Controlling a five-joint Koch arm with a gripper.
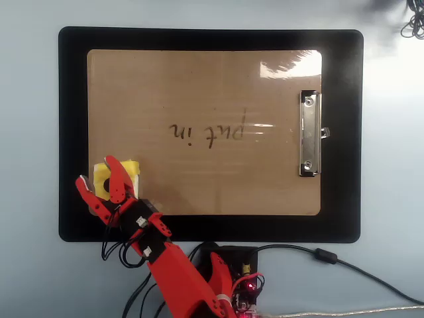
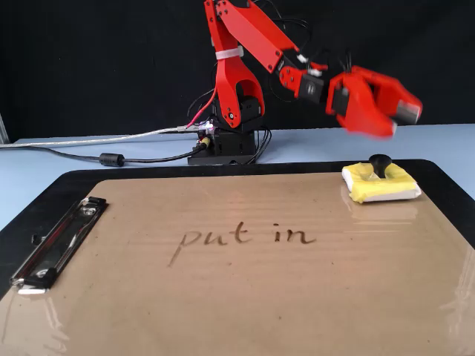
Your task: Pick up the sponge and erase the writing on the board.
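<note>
A yellow sponge (image 1: 130, 170) with a small black knob on top lies on the near left corner of the brown board (image 1: 205, 93) in the overhead view. In the fixed view the sponge (image 2: 380, 185) sits at the far right of the board (image 2: 237, 297). The dark writing "put in" (image 1: 212, 131) (image 2: 245, 237) is in the board's middle. My red gripper (image 1: 95, 171) (image 2: 401, 122) hovers above the sponge with its jaws spread, holding nothing and clear of the sponge.
The board lies on a black mat (image 1: 73, 99) and has a metal clip (image 1: 309, 132) (image 2: 56, 245) on one end. My arm's base (image 2: 226, 141) and cables (image 2: 111, 157) stand behind the mat. A cable bundle (image 1: 414, 26) lies at the overhead view's top right.
</note>
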